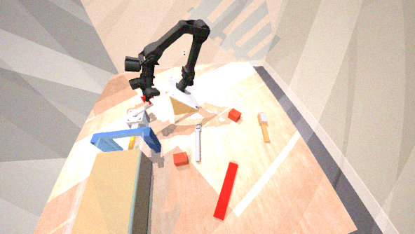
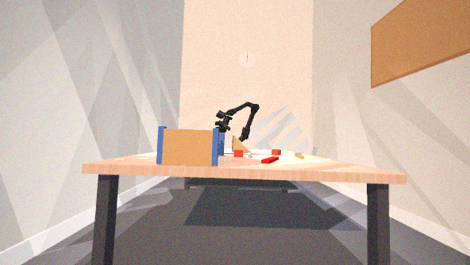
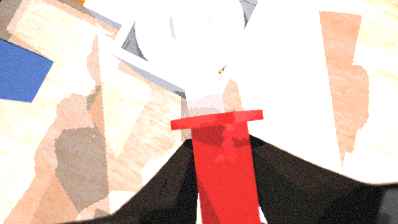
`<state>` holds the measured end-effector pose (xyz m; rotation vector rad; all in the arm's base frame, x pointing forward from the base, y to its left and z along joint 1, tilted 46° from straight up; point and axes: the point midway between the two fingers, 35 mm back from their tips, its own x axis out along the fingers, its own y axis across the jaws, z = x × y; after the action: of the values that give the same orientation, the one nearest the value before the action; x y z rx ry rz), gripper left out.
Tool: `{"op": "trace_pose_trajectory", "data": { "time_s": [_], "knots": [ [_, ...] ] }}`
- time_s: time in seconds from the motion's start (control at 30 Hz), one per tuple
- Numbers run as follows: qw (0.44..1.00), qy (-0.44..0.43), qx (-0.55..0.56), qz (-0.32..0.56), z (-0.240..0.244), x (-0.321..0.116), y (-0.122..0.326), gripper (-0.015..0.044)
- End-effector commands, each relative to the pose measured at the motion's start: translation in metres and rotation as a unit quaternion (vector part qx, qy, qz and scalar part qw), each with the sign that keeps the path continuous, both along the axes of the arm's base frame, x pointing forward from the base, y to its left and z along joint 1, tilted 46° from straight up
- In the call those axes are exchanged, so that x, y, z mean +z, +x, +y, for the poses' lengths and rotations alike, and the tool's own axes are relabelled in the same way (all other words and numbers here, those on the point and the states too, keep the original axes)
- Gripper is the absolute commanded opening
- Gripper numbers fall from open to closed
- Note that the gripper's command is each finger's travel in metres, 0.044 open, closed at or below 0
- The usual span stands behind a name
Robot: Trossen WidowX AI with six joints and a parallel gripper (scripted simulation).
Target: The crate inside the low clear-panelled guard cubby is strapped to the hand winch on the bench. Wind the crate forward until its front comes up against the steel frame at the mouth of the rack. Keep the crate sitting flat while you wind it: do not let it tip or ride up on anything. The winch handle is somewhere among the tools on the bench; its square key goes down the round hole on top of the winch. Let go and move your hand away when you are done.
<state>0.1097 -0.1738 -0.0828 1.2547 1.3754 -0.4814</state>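
Observation:
My gripper [image 1: 147,99] [image 3: 216,143] is shut on the red grip of the winch handle [image 3: 225,175]. The handle's pale arm reaches from the grip across the round top of the winch [image 1: 137,122] [image 3: 148,71]; the key and hole are hidden beneath it, and glare washes out the wrist view. An orange strap [image 1: 132,142] runs from the winch under the blue frame [image 1: 120,134] [image 3: 22,72] at the rack mouth. Behind the frame is the long cubby, with a tan surface [image 1: 112,179] [image 2: 187,147]. I cannot make out the crate's front or its gap to the frame.
A silver wrench-like tool [image 1: 198,145], a red block [image 1: 180,159] [image 2: 238,153] and a red bar [image 1: 226,190] [image 2: 270,159] lie right of the cubby. Another red block [image 1: 234,115] [image 2: 276,152] and a wooden-handled tool [image 1: 265,131] lie farther right. A tan wedge [image 1: 180,106] stands by the arm's base.

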Motion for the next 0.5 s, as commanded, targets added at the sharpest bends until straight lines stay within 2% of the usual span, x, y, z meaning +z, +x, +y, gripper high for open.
{"op": "trace_pose_trajectory", "data": {
  "time_s": [0.0,0.47],
  "knots": [
    [1.000,-0.010,0.004,0.021,-0.008,-0.010,-0.014,0.0000],
    [1.000,-0.010,0.004,0.021,-0.020,-0.022,-0.027,0.0000]
  ]
}}
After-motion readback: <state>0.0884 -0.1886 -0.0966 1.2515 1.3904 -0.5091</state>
